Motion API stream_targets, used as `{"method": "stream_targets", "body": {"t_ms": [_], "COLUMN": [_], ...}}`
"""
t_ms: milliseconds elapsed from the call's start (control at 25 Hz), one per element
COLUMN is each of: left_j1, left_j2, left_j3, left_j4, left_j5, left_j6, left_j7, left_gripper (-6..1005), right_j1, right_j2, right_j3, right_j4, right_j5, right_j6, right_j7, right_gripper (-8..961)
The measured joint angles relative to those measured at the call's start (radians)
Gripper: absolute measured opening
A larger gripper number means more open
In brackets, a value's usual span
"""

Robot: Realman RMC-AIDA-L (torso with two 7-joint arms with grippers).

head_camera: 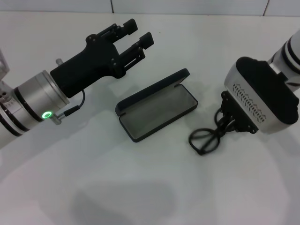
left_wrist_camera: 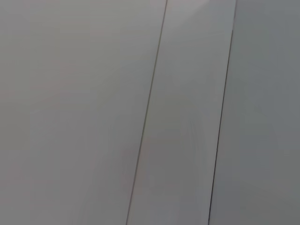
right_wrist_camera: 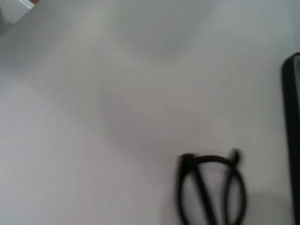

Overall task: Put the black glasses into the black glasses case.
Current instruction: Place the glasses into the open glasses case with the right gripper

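The black glasses case [head_camera: 158,108] lies open in the middle of the white table, its grey lining bare and its lid tipped back. The black glasses [head_camera: 205,138] lie folded on the table just right of the case. My right gripper [head_camera: 226,121] hangs directly over their far end, with its fingers mostly hidden under the wrist housing. In the right wrist view the glasses [right_wrist_camera: 212,190] rest on the table with the case's edge [right_wrist_camera: 291,108] beside them. My left gripper [head_camera: 140,30] hovers behind and left of the case, open, holding nothing.
The white table [head_camera: 117,187] stretches out in front of the case and the glasses. The left wrist view shows only pale wall panels [left_wrist_camera: 187,117] with thin seams.
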Motion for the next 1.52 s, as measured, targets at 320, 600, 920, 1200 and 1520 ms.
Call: {"method": "stream_targets", "body": {"t_ms": [320, 600, 920, 1200, 1520], "left_j1": [0.003, 0.019, 0.025, 0.017, 0.009], "left_j2": [0.001, 0.006, 0.015, 0.008, 0.007], "left_j3": [-0.006, -0.012, -0.019, -0.035, -0.048], "left_j4": [0.004, 0.006, 0.010, 0.010, 0.010], "left_j5": [-0.003, -0.073, -0.125, -0.137, -0.138], "left_j6": [0.003, 0.005, 0.005, -0.001, -0.003], "left_j7": [-0.008, -0.010, -0.004, 0.008, 0.018], "left_gripper": [578, 579, 579, 580, 579], "right_j1": [-0.061, -0.156, -0.199, -0.208, -0.176], "right_j2": [-0.003, 0.000, 0.001, 0.002, 0.002], "right_j3": [0.064, 0.076, -0.033, -0.126, -0.235], "right_j4": [-0.109, -0.181, -0.177, -0.136, -0.064], "right_j5": [0.032, 0.131, 0.209, 0.253, 0.324], "right_j6": [0.003, 0.146, 0.327, 0.487, 0.612], "right_j7": [-0.028, -0.103, -0.127, -0.127, -0.118], "right_gripper": [143, 66, 68, 71, 73]}}
